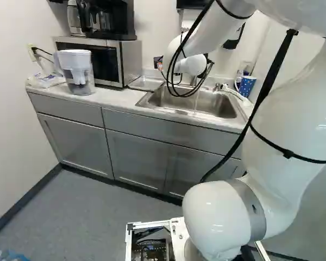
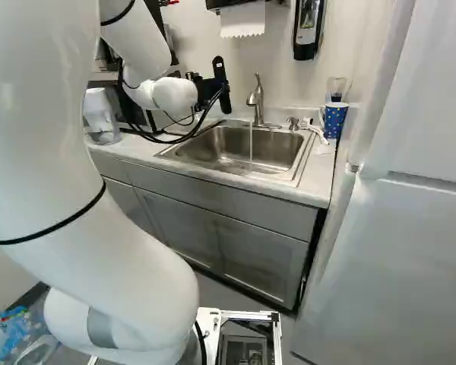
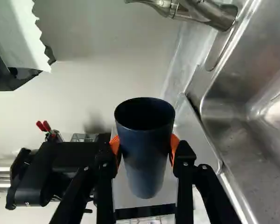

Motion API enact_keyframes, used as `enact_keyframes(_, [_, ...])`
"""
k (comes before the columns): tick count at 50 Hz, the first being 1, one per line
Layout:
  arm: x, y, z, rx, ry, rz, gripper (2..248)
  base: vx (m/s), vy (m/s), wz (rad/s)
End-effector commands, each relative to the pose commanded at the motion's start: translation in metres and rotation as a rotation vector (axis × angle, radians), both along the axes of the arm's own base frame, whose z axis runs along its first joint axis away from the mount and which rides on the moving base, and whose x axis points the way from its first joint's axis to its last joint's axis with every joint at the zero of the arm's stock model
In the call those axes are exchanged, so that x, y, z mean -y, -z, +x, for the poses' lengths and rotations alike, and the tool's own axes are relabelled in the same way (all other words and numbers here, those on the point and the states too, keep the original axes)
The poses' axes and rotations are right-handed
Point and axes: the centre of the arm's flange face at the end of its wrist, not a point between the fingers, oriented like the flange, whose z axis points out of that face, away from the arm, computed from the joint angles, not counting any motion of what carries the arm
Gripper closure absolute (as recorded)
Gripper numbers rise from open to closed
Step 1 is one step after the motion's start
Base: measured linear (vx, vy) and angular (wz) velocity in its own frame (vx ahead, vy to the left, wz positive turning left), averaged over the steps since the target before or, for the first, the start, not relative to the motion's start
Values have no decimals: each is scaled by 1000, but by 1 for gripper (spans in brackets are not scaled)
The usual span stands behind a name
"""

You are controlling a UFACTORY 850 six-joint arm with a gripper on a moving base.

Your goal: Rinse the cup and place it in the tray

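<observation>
The black gripper is over the left part of the sink in the right base view, its fingertips not distinguishable. In the wrist view the gripper is shut on a dark blue cup, one orange pad against each side, the open rim showing. The cup cannot be made out in either base view. A flat, light tray lies on the counter between microwave and sink; part of it shows past the cup in the wrist view. A thin stream falls from the faucet into the sink.
The microwave stands left of the tray with a coffee maker on top. A water pitcher is at the counter's left. Right of the sink stands a blue dotted mug. A refrigerator rises at the right.
</observation>
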Motion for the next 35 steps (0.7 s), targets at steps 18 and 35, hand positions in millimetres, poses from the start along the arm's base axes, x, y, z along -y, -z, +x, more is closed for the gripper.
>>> enact_keyframes(18, [0, 0, 0, 8, -24, -188, 128, 0, 0, 0])
enact_keyframes(35, [0, 0, 0, 15, -47, -365, 128, 0, 0, 0])
